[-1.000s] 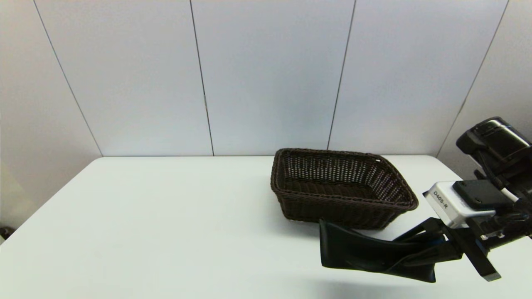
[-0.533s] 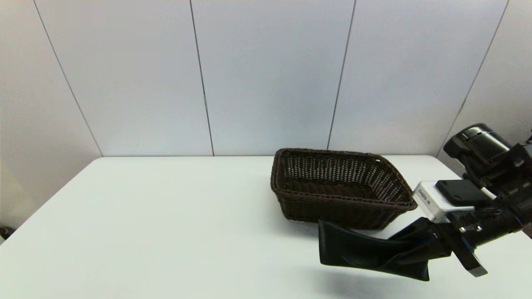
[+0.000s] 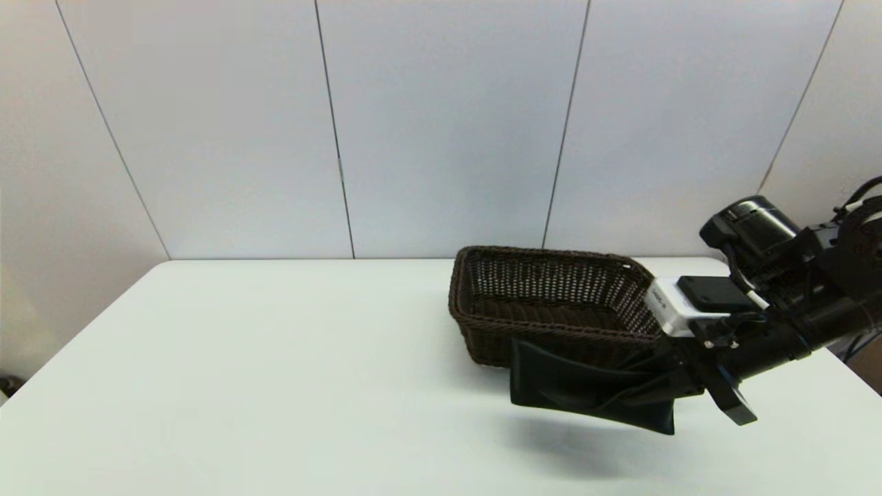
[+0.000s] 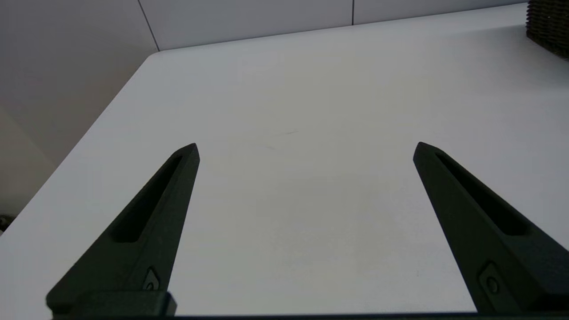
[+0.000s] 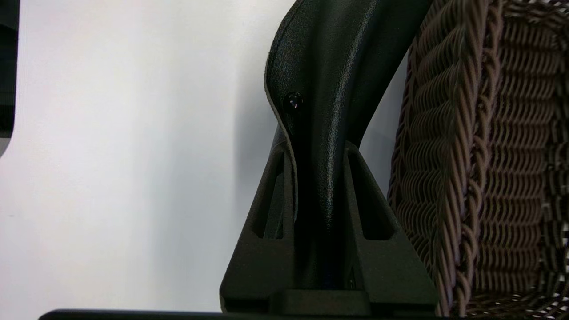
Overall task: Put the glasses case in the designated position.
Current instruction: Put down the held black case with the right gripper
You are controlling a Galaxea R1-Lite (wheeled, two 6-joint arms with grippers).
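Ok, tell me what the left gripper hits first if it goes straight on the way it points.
Probably the pale grey wall behind the bare white table; the open left gripper points across the table, with the dark brown woven basket off to one side.

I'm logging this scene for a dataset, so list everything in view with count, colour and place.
glasses case: one, black, held in the air in front of the basket's near wall
woven basket: one, dark brown, on the table's right half
table: one, white, under everything
wall panels: several, pale grey, behind the table
right gripper: one, black, clamped on the glasses case
left gripper: one, black, open above the table's left part
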